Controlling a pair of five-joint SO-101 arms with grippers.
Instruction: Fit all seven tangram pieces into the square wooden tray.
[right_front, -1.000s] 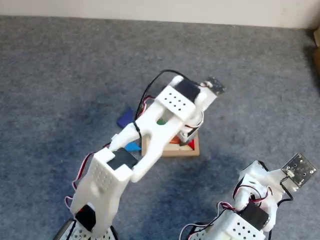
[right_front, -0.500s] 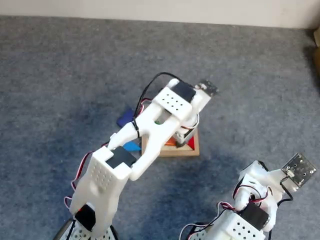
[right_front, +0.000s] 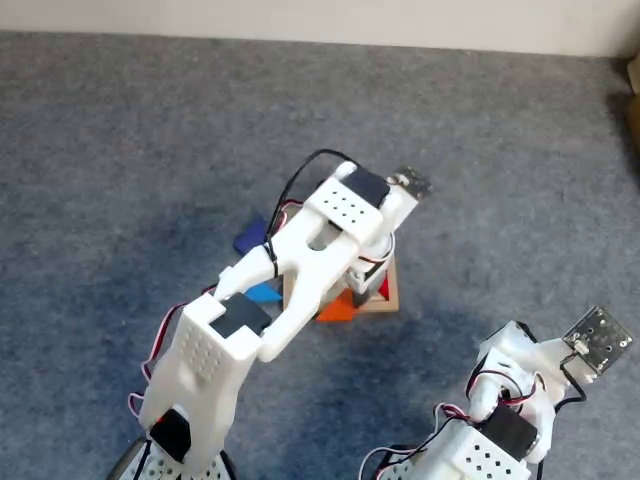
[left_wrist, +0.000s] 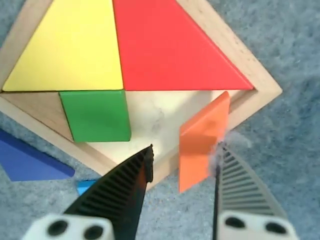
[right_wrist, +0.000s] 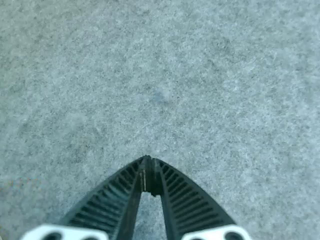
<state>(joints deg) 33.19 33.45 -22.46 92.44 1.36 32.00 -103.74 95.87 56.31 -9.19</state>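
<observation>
The square wooden tray (left_wrist: 260, 85) holds a yellow triangle (left_wrist: 75, 50), a red triangle (left_wrist: 170, 45) and a green square (left_wrist: 95, 114). An orange piece (left_wrist: 202, 140) stands tilted on the tray's rim, half outside it, against one finger (left_wrist: 235, 185) of my left gripper (left_wrist: 182, 156). That gripper is open just above this rim, and the other finger stays clear of the piece. In the high view the orange piece (right_front: 337, 305) overhangs the tray's (right_front: 390, 298) front edge under the left arm. My right gripper (right_wrist: 149, 175) is shut and empty over bare carpet.
A dark blue piece (right_front: 250, 238) and a light blue piece (right_front: 265, 292) lie on the grey carpet left of the tray. The right arm (right_front: 510, 400) sits at the front right, well away from the tray. A pale wall edge runs along the back.
The left arm drew back slightly toward the front left. The orange piece, earlier under the arm over the tray, now sticks out over the tray's front edge. The right arm is still.
</observation>
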